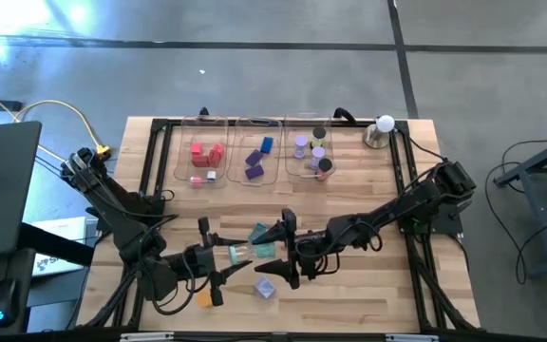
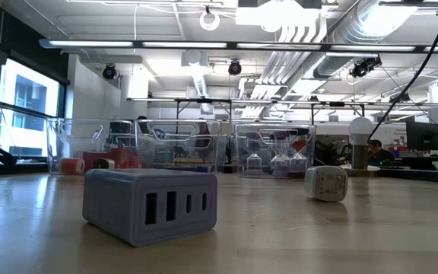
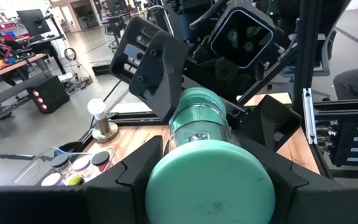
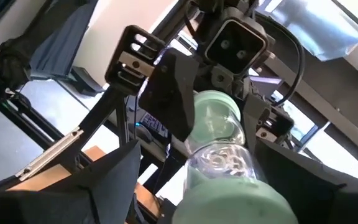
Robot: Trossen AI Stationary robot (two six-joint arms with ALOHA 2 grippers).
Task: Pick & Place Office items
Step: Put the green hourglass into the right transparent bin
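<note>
No readable text on anything.

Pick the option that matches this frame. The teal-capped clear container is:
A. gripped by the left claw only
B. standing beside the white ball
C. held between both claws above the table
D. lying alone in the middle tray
A: both wrist views show the teal-capped container clamped at one end by the left claw and the right claw still open around the other.
</note>
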